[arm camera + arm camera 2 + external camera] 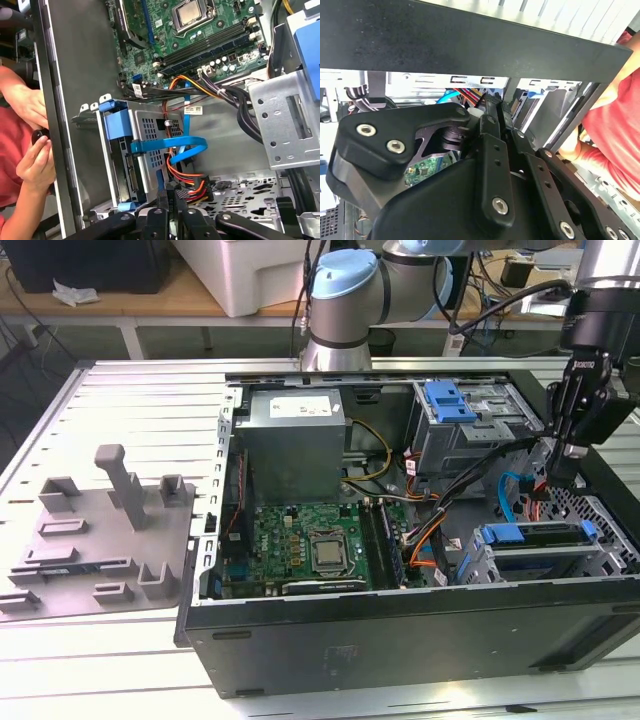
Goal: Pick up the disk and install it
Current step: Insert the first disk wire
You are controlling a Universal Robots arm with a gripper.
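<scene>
The disk [535,538] sits in its blue carrier inside the lower grey drive cage, at the exterior view's right of the open computer case. The first wrist view shows its dark edge [128,172] between the blue rails, within the cage. My gripper [562,468] hangs over the case just behind that cage, among the cables. Its black fingers [163,196] are nearly closed, most likely on something thin, close to the red and orange power cable plug [192,187]. In the second wrist view the gripper [492,107] points into the case below the black side wall.
A blue flat cable [170,146] loops across the cage. The upper drive cage with a blue latch [450,400] stands behind. The motherboard [310,545] and power supply [293,435] lie at the exterior view's left. A person's hands [30,135] hold a small black object beyond the case's outer wall. A grey fixture [100,530] lies beside the case.
</scene>
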